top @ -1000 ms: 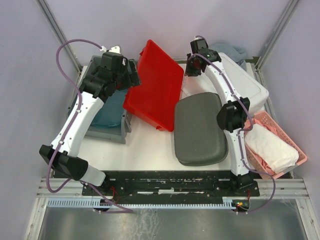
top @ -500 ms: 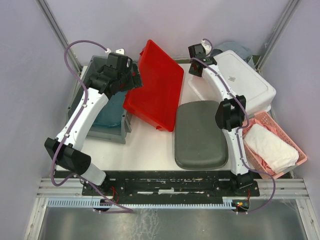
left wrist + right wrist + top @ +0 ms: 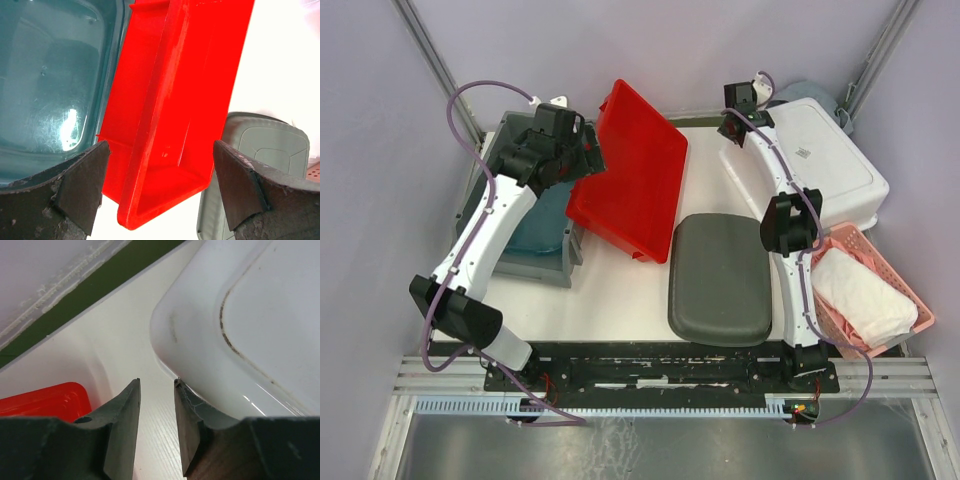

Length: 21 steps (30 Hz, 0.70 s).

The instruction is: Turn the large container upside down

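The large white container (image 3: pixel 820 170) lies bottom-up at the back right, its flat base with a small label facing up. My right gripper (image 3: pixel 735 125) is at its far left corner. In the right wrist view the jaws (image 3: pixel 156 382) stand narrowly apart with bare table between them, and the right finger (image 3: pixel 192 415) touches the container's rounded edge (image 3: pixel 260 315). My left gripper (image 3: pixel 588 160) is wide open and empty, hovering over the left rim of a tilted red bin (image 3: pixel 630 170), which also shows in the left wrist view (image 3: pixel 185 75).
A dark grey lid (image 3: pixel 720 280) lies flat in the middle. A grey bin holding a teal container (image 3: pixel 535 225) stands at left. A pink basket (image 3: pixel 910 300) with white cloth (image 3: pixel 860 290) is at front right. A blue cloth (image 3: pixel 800 95) lies behind the white container.
The white container has swung toward the back right and settled flatter, bottom-up. My right gripper moved right and back with it. The left gripper sank slightly, then held still.
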Available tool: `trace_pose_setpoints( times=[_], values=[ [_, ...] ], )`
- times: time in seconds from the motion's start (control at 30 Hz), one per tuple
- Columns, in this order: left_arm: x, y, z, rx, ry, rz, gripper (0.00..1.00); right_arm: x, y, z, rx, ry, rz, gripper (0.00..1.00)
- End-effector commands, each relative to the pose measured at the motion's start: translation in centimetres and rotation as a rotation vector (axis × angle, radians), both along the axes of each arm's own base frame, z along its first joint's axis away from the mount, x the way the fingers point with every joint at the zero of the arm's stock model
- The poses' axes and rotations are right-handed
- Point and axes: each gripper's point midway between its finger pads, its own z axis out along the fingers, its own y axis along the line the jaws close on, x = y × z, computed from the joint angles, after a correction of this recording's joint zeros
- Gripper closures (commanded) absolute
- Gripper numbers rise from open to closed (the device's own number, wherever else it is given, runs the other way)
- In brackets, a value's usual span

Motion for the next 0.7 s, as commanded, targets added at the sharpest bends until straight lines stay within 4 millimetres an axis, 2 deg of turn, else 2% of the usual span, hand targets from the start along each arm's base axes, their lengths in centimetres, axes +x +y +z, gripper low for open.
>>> trace_pose_setpoints(
  times=[0.0,0.07,0.13,0.2,0.27,0.3,0.4,0.53,0.67],
  values=[
    [0.4,-0.4,2.2,-0.049,-0.049,0.006,0.09,2.2,-3.4,6.7,0.021,-0.18,-0.04,0.57],
    [0.4,-0.3,2.4,-0.047,-0.057,0.004,0.09,2.1,-1.2,10.2,0.077,-0.258,0.085,0.48],
    [0.4,-0.2,2.8,-0.044,-0.071,0.001,0.09,1.0,0.6,14.6,0.11,-0.349,0.176,0.38],
    [0.4,-0.1,3.2,-0.04,-0.088,0.001,0.09,-1.0,1.7,18.5,0.102,-0.406,0.231,0.26],
    [0.3,0.1,3.7,-0.033,-0.105,-0.003,0.08,-3.6,3.0,21.6,0.094,-0.422,0.29,0.21],
    [0.3,0.3,3.8,-0.025,-0.11,-0.001,0.08,-4.9,3.6,22.4,0.101,-0.409,0.322,0.2],
    [0.2,1.1,4.0,0.008,-0.128,0.015,0.08,-9.4,6.0,20.9,0.116,-0.292,0.412,0.19],
    [0.2,2.5,3.9,0.069,-0.136,0.052,0.07,-16.3,8.8,16.9,0.11,-0.155,0.516,0.18],
    [1.1,4.1,3.5,0.148,-0.101,0.104,0.08,-22.6,9.5,13.7,0.127,-0.02,0.566,0.16]
  ],
)
